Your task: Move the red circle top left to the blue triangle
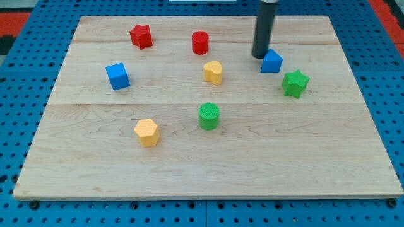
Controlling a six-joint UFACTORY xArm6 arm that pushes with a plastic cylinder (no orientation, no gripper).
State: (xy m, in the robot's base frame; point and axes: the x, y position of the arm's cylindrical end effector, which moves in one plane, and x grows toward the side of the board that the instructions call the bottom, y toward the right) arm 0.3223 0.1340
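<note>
Red circle sits near the top middle of the desk, well apart from the blue triangle, so the push is not done yet. Going left to right: blue cube, red star, yellow hexagon, green circle, yellow block, then my tip just left of the blue triangle, then green star. No gripper here, only a rod holding nothing. I see no writing anywhere.
</note>
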